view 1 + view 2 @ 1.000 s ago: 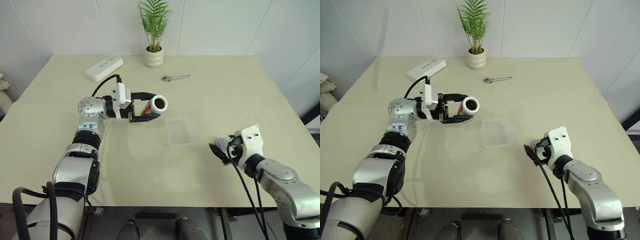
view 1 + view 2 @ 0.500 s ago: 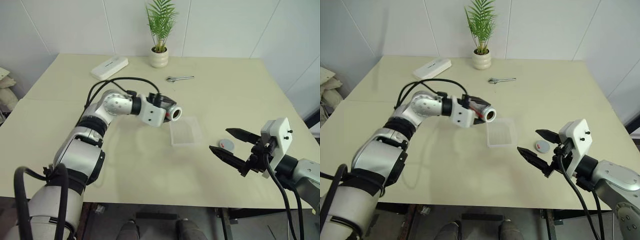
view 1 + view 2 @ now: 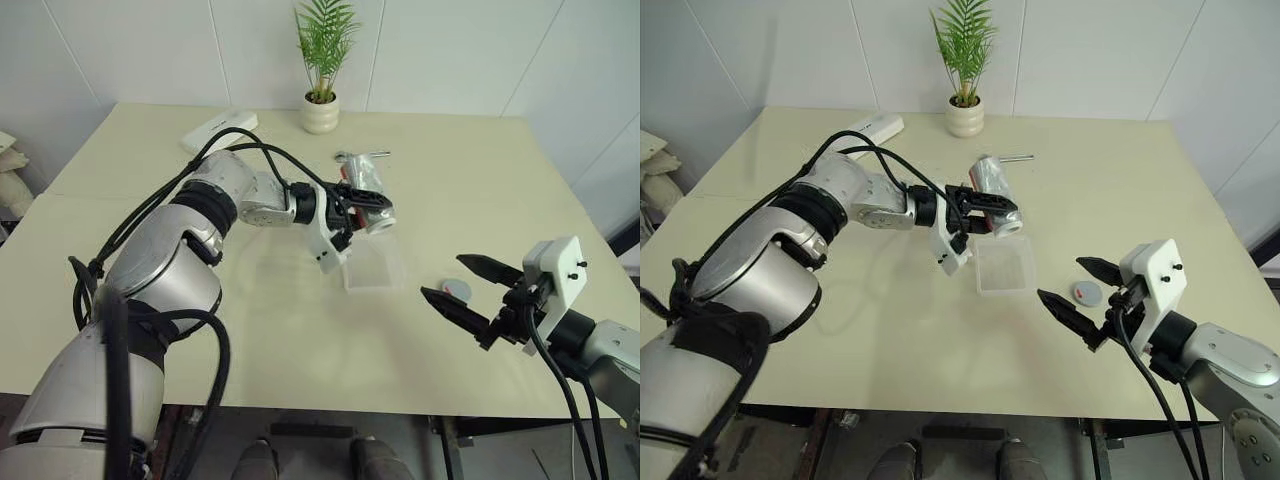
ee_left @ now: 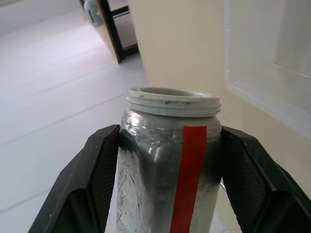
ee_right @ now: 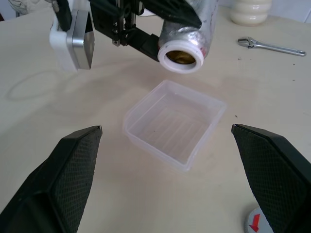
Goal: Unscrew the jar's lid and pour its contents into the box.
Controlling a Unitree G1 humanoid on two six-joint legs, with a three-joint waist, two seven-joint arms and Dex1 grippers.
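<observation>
My left gripper is shut on the jar, a silver cylinder with a red stripe. It holds the jar tipped on its side above the far edge of the box. The open mouth faces my right gripper, and something brownish, the contents, shows inside it. The box is a clear shallow tray standing on the table. The lid, grey with a red patch, lies on the table right of the box. My right gripper hovers open beside the lid, holding nothing.
A white oblong case and a potted plant stand at the table's far side. A wrench lies beyond the jar. The table's right edge is close to my right arm.
My left gripper has carried the jar rightward and rolled it, so its mouth now hangs over the box. My right gripper lifted away from the lid, then stayed still. The camera shifted too.
</observation>
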